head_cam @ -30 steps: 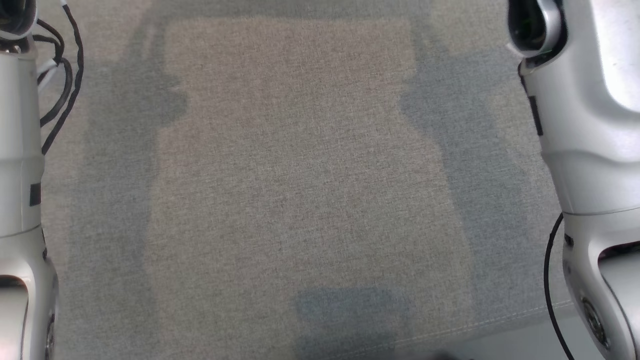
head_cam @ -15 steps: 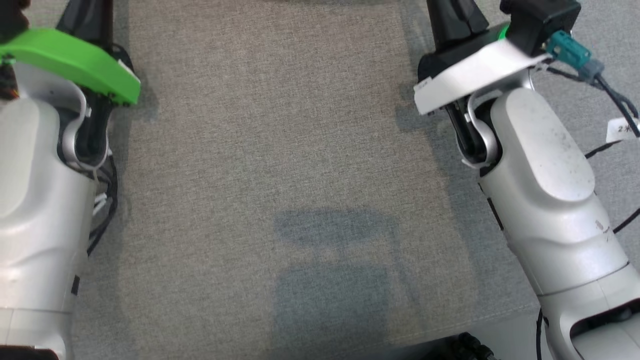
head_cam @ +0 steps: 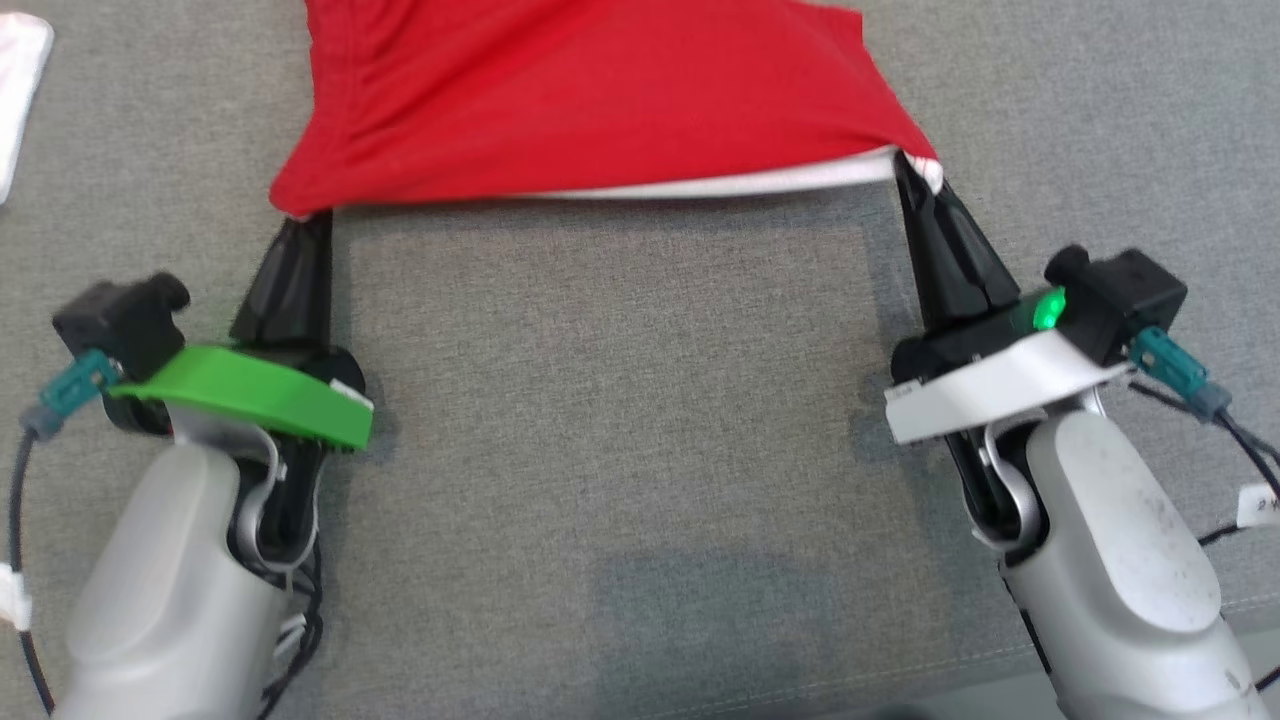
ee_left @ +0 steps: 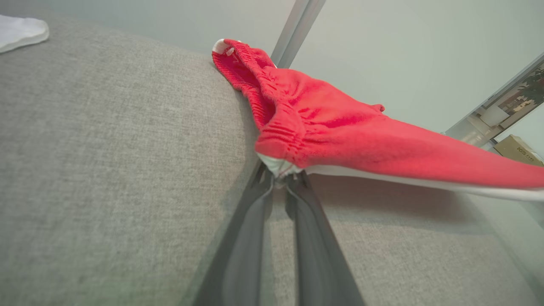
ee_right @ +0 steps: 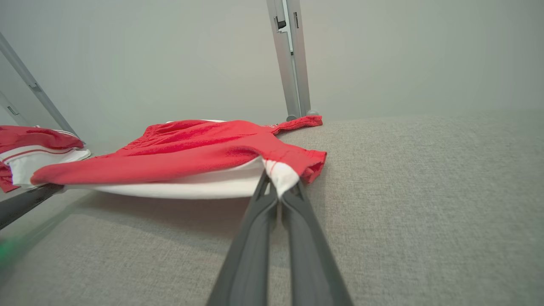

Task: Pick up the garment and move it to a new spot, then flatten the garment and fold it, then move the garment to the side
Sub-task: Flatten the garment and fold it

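A red fabric garment with a white underlayer (head_cam: pixel 590 100) hangs stretched between the two grippers, its near hem pulled into a nearly straight line from one set of fingertips to the other. The left gripper (head_cam: pixel 303 220) has its two long dark fingers pressed together on the garment's left hem corner. In the left wrist view the bunched, ribbed red edge and a bit of white trim sit pinched right at the fingertips, with the cloth running off to the right of them. The right gripper (head_cam: pixel 908 170) is likewise clamped on the opposite corner, where a white-and-red fold of cloth is caught between its tips. From both pinch points the garment extends forward, away from the fingers, and rests on the grey woven upholstery surface (head_cam: pixel 620 420), while the strip nearest the grippers is raised slightly and casts a shadow beneath it. A flat white cloth (head_cam: pixel 20 80) lies well off to the outer side of the left gripper, beyond its fingertips. A grey metal post (ee_right: pixel 291 59) stands upright past the garment's far edge, ahead of the right gripper.
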Controlling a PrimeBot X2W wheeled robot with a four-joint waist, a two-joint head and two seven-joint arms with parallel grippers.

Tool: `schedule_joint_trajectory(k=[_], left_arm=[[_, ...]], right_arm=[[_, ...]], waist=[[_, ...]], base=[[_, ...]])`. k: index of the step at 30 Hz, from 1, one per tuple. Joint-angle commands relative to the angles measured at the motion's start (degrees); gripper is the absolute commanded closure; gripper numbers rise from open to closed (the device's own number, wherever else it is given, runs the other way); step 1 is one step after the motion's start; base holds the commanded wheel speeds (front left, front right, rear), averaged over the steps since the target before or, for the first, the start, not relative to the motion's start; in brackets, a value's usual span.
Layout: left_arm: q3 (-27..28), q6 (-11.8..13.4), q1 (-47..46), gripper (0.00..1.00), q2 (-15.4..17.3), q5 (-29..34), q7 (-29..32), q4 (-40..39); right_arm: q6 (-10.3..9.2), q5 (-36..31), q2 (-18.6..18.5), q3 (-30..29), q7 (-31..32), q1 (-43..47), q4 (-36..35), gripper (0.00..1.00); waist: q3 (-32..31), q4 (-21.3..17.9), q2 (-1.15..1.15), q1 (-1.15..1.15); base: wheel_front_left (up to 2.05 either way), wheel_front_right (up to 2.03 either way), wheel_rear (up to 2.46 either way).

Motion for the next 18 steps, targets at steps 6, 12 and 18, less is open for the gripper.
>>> schedule_joint_trajectory(k=[6, 12, 18], left_arm=[[1.8, 1.4, 11.8, 1.00, -2.0, 0.3, -1.5, -2.9], [4.2, 2.7, 21.4, 1.00, -4.0, 2.2, -1.8, -7.6], [5.5, 4.1, 30.2, 1.00, -5.7, 5.2, -1.7, -13.6]], right_arm=[[-0.18, -0.7, -0.3, -3.5, -0.2, 12.7, -5.3, 1.00], [-0.19, -1.4, 0.4, -5.1, -0.2, 21.7, -8.8, 1.00], [-0.19, -1.8, 0.1, -4.3, -0.2, 27.8, -11.6, 1.00]], waist=[[-8.6, 2.2, 0.08, 0.00], [-13.3, 1.4, 0.08, 0.00], [-17.3, 0.0, 0.08, 0.00]], base=[[0.00, 0.00, 0.00], [0.00, 0.00, 0.00], [0.00, 0.00, 0.00]])
